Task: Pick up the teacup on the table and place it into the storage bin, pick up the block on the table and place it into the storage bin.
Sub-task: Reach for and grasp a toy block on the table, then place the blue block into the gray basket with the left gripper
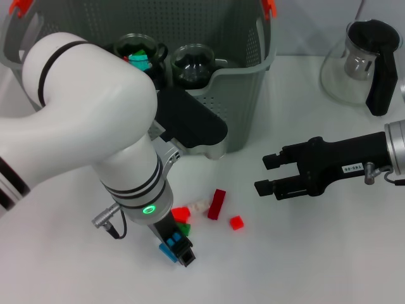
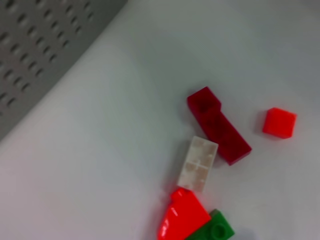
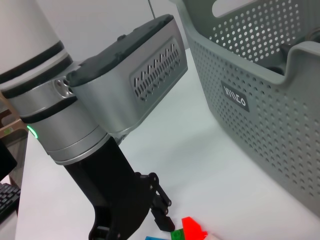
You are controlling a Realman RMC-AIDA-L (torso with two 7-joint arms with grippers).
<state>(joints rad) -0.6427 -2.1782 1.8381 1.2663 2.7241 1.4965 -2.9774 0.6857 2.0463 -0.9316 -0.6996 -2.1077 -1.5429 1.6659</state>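
Several blocks lie on the white table in front of the storage bin (image 1: pixel 243 95): a dark red long block (image 1: pixel 217 204), a small bright red one (image 1: pixel 236 222), a white one (image 1: pixel 200 206), a red wedge (image 1: pixel 181 214) and a green one (image 1: pixel 183 228). My left gripper (image 1: pixel 179 248) hangs low just beside this cluster, with a blue piece (image 1: pixel 168 249) at its tip. Two glass teacups (image 1: pixel 139 54) (image 1: pixel 193 63) stand inside the bin. My right gripper (image 1: pixel 269 174) hovers open and empty to the right of the blocks.
A glass teapot (image 1: pixel 364 63) with a black handle stands at the back right. The left wrist view looks down on the dark red block (image 2: pixel 220 127), white block (image 2: pixel 198 164) and bin wall (image 2: pixel 35 55). The left arm's bulk covers the table's left side.
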